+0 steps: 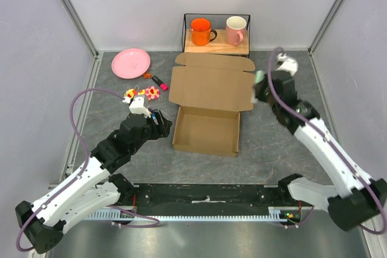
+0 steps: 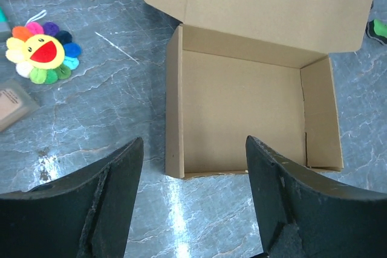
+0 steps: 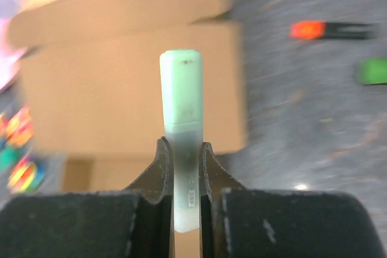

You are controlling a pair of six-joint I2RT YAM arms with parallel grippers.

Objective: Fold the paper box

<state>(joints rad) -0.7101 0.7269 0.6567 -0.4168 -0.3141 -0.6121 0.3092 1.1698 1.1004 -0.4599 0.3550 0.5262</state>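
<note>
Seemingly to free the paper box (image 1: 205, 126) for folding, a green highlighter (image 3: 181, 89) is clamped in the right end effector (image 3: 182, 152), while the left end effector (image 2: 193, 143) is held apart.

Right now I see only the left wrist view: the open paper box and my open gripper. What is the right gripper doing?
Observer: The right gripper is shut on a pale green highlighter; the cap sticks out beyond it.
Operator: Where is it from the box?
Observer: In the top view, near the right edge of the open lid of the paper box.
Operator: And behind the box?
Observer: A rack holding an orange mug and a pink mug.
</note>
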